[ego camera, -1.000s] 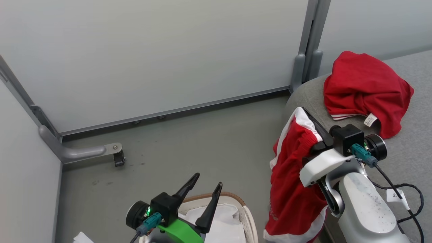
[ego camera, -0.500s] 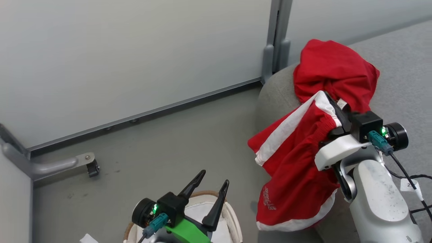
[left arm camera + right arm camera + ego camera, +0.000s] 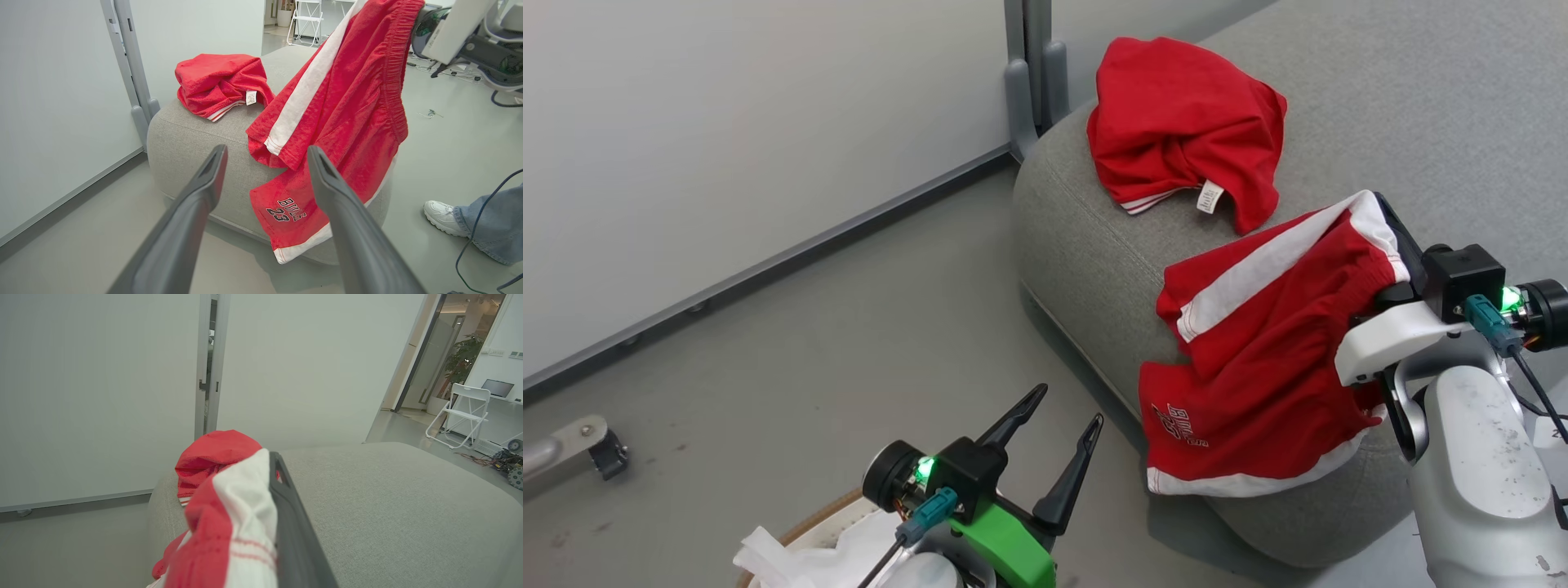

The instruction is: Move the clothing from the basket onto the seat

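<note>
Right tool (image 3: pixel 1380 204) clamped on red shorts (image 3: pixel 1258 359) draped over seat (image 3: pixel 1078 237); left tool (image 3: pixel 1070 403) spread wide, empty.

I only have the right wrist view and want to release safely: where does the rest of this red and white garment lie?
Observer: The shorts, pinched in the right gripper, drape down the rounded side of the seat, with the white hem hanging below the cushion top.
Operator: Is the left arm in the way?
Observer: No. The left gripper is open and empty, low by the basket, apart from the shorts.
Operator: Anyone nearby?
Observer: Yes, a person's white shoe rests on the floor beyond the seat.
</note>
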Motion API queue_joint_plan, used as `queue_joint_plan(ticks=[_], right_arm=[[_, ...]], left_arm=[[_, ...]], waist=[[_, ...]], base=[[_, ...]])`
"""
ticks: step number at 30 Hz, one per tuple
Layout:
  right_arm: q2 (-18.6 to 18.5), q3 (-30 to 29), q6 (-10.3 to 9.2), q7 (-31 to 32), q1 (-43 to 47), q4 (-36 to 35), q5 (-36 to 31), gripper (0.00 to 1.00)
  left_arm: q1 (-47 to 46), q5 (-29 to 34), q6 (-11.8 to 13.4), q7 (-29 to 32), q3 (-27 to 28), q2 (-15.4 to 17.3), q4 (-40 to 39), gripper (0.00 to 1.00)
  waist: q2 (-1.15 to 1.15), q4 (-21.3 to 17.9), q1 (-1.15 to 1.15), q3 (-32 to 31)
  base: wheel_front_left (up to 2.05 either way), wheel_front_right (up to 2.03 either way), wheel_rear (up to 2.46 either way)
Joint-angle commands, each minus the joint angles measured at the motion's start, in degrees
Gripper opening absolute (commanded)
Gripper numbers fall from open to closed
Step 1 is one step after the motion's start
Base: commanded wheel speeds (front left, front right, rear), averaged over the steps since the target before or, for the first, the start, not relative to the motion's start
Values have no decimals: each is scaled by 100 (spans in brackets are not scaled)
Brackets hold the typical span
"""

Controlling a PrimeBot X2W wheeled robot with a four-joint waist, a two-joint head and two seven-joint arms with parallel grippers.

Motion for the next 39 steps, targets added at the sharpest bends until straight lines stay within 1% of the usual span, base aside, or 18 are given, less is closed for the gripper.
queue_joint_plan(ticks=[1, 5, 9, 13, 14, 15, 16, 18, 22, 25, 27, 30, 35, 39], right_arm=[[9, 33, -8, -13, -42, -8, -59, 0], [-76, 97, -8, -13, -221, 63, -76, 0], [-174, 330, -8, -13, -638, 252, -118, 0], [-534, 521, -8, 31, -1679, 513, -75, 0], [-648, 526, -8, 54, -1907, 553, -69, 0], [-919, 552, -8, 146, -2437, 661, -81, 0], [-1043, 566, -8, 210, -2730, 710, -87, 0], [-1320, 501, -8, 331, -3250, 794, -2, 0], [-2021, 299, -8, 639, -4190, 1069, -22, 0], [-2345, 222, -8, 790, -4713, 1259, -96, 0], [-2514, 206, -8, 740, -4946, 1380, -160, 0], [-2553, 159, -8, 626, -5088, 1680, -227, 0], [-2355, -242, -8, 363, -4787, 2407, -339, 0], [-2165, -609, -8, 181, -4447, 2981, -543, 0]], left_arm=[[-87, 1, -21, 4, -6, 43, 41, 100], [-149, -33, -31, 4, -63, 87, 75, 100], [-112, -78, -33, 4, -34, 134, 98, 100], [-313, -13, -39, 15, -109, 251, 23, 100], [-343, -6, -40, 32, -129, 267, 6, 100], [-426, -34, -41, 72, -148, 287, -41, 100], [-492, -28, -41, 86, -169, 310, -80, 100], [-595, 1, -43, 126, -218, 352, -160, 100], [-818, 5, -45, 238, -359, 391, -350, 100], [-1015, 14, -46, 340, -432, 493, -537, 100], [-1123, 42, -42, 405, -445, 542, -650, 100], [-1235, 61, -8, 511, -409, 613, -804, 100], [-1339, 154, 56, 686, -394, 797, -1039, 100], [-1311, 149, 117, 766, -347, 910, -1166, 100]], waist=[[0, -247, 0, 307], [0, -254, 0, 400], [0, -236, 0, 515], [0, 47, 0, 899], [0, 109, 0, 973], [0, 253, 0, 1131], [0, 335, 0, 1216], [0, 495, 0, 1378], [0, 850, 0, 1729], [0, 1039, 0, 2029], [0, 1129, 0, 2228], [0, 1201, 0, 2494], [0, 1270, 0, 2867], [0, 1279, 0, 3012]], base=[[0, 0, 0], [0, 0, 0], [0, 0, 0], [0, 0, 0], [0, 0, 0], [0, 0, 0], [0, 0, 0], [0, 0, 0], [0, 0, 0], [0, 0, 0], [0, 0, 0], [0, 0, 0], [0, 0, 0], [0, 0, 0]])
